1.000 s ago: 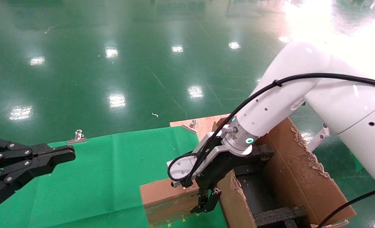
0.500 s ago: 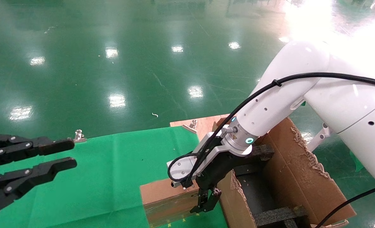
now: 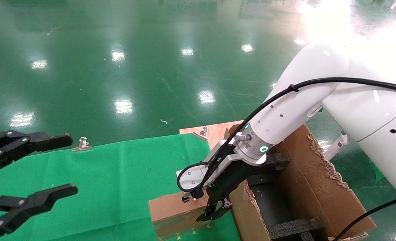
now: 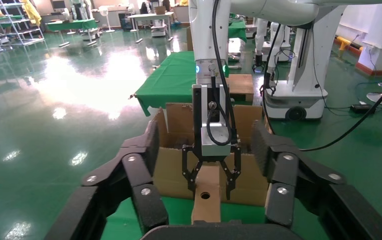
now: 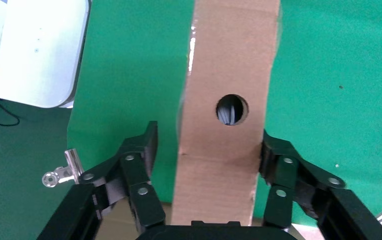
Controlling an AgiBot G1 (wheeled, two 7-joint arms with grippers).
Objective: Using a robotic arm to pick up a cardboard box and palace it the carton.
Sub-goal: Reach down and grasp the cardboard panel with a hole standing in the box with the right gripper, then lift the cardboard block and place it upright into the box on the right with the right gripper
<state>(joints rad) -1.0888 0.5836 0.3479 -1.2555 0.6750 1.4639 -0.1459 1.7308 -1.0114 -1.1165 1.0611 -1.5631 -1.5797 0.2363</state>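
The slim cardboard box (image 3: 176, 214) stands on its long edge on the green cloth, next to the near-left wall of the large torn carton (image 3: 318, 187). My right gripper (image 3: 214, 211) is open and reaches down over the box's top edge at the end nearest the carton. In the right wrist view the gripper (image 5: 209, 145) straddles the narrow edge with its round hole (image 5: 232, 109); one finger is at the box and a gap shows beside the other. My left gripper (image 3: 72, 164) hangs about half open and empty at the table's left. The left wrist view shows the box (image 4: 206, 202) end-on.
Black foam inserts (image 3: 295, 227) lie inside the carton. Metal clips (image 3: 81, 144) (image 3: 203, 130) hold the green cloth (image 3: 117, 180) at the table's far edge, beside a bare wooden corner (image 3: 214, 132). Glossy green floor lies beyond.
My left gripper has opened from shut to about half open. My right gripper's fingers have closed a little and shifted slightly over the box; the box has stayed in place.
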